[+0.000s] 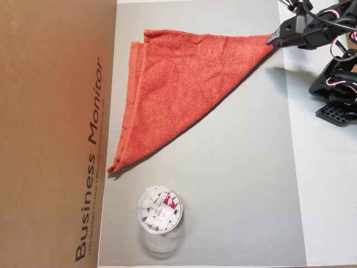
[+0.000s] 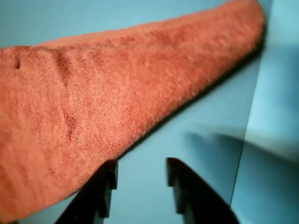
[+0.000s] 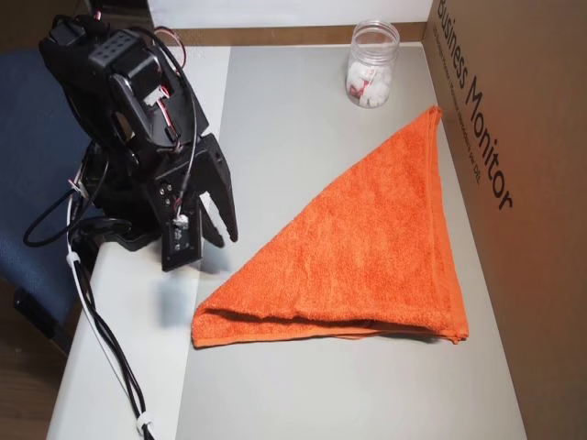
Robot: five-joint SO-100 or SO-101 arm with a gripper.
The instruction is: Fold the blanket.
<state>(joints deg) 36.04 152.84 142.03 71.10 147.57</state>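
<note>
The blanket [image 1: 184,89] is an orange-red terry towel lying folded into a triangle on the grey mat [image 1: 240,184]. In both overhead views it stretches across the mat from the cardboard box's side to the edge nearest the arm. One pointed corner reaches toward the arm, and my gripper [image 1: 274,38] hovers at that corner. In an overhead view the gripper [image 3: 213,234] hangs just left of the blanket [image 3: 367,257]. The wrist view shows the two black fingers [image 2: 100,191] apart, with bare mat between them at the gripper [image 2: 140,170]. The blanket [image 2: 93,102] lies beside the left finger, not between the two.
A small clear plastic tub [image 1: 159,211] of white pieces stands on the mat beyond the blanket's far tip. A large cardboard box [image 1: 56,134] borders the mat's side. The arm's base [image 3: 128,183] and its cables [image 3: 101,339] sit on the white table off the mat.
</note>
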